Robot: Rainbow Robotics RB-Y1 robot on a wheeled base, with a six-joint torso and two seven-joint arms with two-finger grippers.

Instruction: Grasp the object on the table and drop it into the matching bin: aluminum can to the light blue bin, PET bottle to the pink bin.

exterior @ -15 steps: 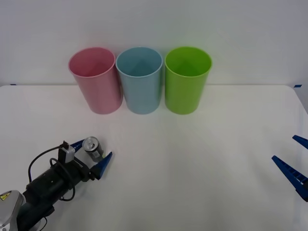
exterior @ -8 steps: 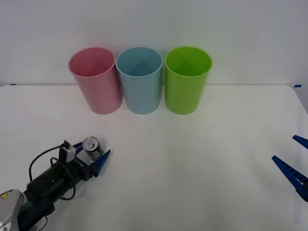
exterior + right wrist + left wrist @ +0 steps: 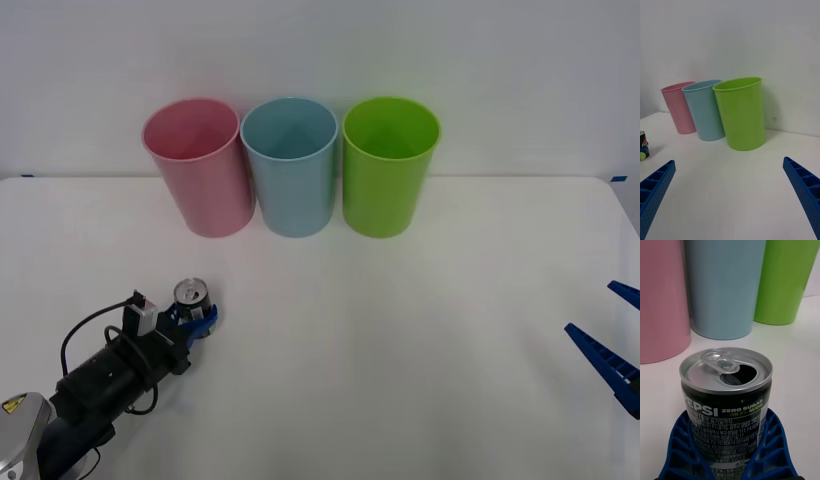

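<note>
This looks like a lab test setup: a plain white worktop (image 3: 400,340) against a bare white wall (image 3: 400,50), with three coloured bins lined up in a neat row.

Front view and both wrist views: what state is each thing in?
Can: upright on the table, already opened, gripped.
Left claw: shut on the can.
Right claw: open, idle at the right edge.
Pink bin, light blue bin, lime green bin: upright, open-topped.
</note>
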